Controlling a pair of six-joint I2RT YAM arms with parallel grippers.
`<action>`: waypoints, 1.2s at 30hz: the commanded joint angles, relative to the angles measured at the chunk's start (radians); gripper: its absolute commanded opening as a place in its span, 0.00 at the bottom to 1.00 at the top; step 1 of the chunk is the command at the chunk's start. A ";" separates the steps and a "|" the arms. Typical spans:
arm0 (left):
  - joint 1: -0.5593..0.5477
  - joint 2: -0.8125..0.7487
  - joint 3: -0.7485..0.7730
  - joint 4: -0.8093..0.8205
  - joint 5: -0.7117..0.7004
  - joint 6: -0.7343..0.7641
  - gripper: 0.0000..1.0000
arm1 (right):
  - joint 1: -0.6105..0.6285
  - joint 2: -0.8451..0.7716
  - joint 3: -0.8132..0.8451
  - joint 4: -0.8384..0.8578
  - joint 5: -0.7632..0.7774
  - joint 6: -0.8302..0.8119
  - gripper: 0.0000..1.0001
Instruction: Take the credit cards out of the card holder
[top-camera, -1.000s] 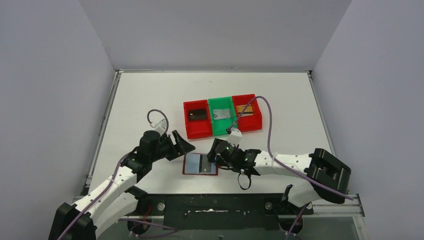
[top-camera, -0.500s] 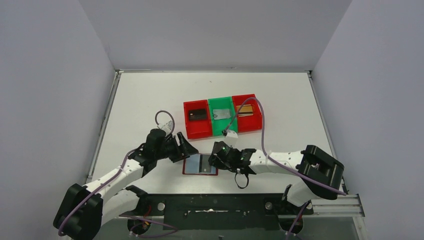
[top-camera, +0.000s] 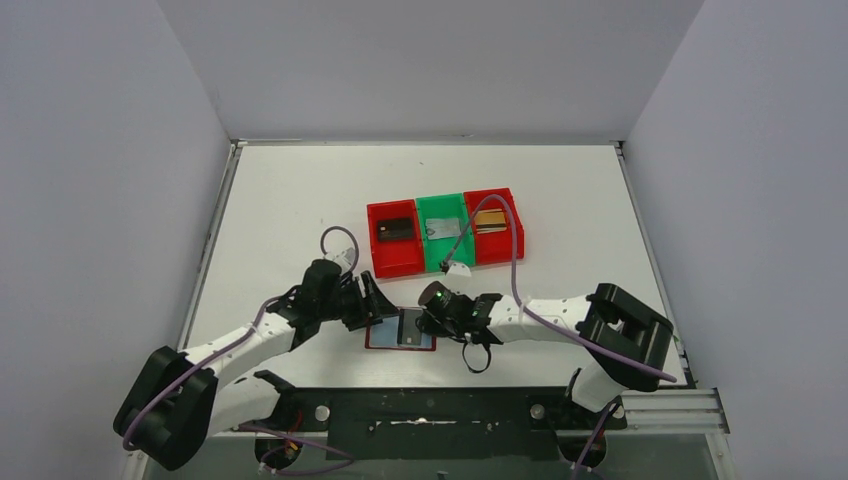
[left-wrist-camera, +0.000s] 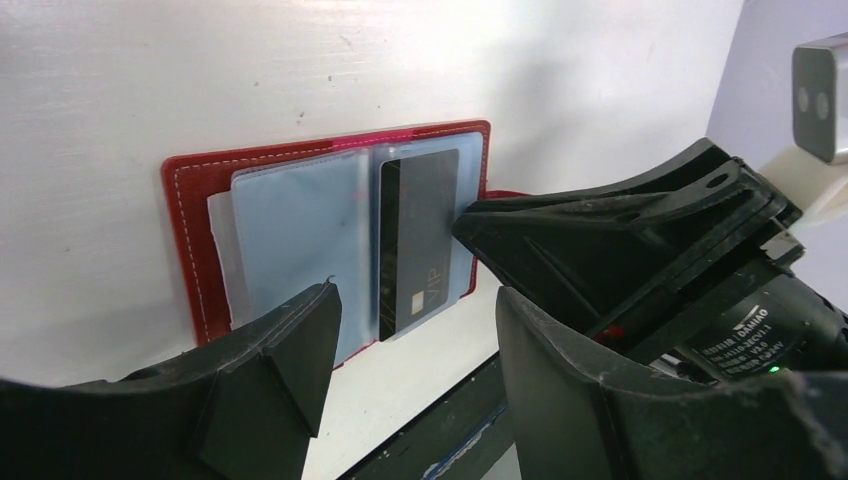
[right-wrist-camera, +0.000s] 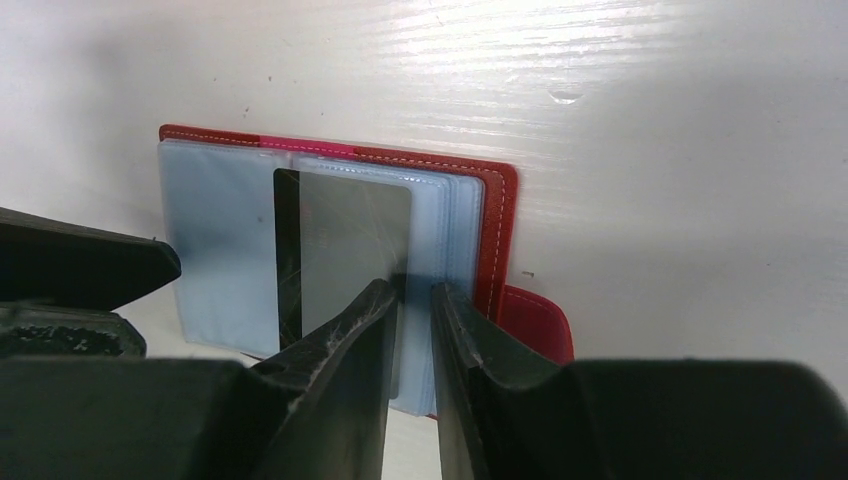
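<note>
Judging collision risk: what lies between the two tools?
The open card holder, dark credit card showing, lies between left tool and right tool, per top view.

"DAMIAO" on right arm motor (left-wrist-camera: 762, 328); "VIP" on dark credit card (left-wrist-camera: 420, 235).

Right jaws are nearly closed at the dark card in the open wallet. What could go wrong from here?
1. The right gripper sits where the dark card meets the pale sleeves; it may pinch a sleeve too and lift the card holder.
2. The left gripper is open, not visibly pinning the holder, so a pull could drag it.
</note>
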 joint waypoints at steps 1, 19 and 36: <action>-0.012 0.023 0.039 0.049 -0.012 0.028 0.57 | -0.013 0.021 0.008 -0.030 0.005 0.025 0.20; -0.087 0.165 0.018 0.146 -0.024 -0.013 0.42 | -0.041 0.032 -0.040 0.008 -0.042 0.054 0.12; -0.091 0.197 -0.004 0.219 0.020 -0.029 0.06 | -0.046 0.036 -0.028 -0.006 -0.041 0.050 0.12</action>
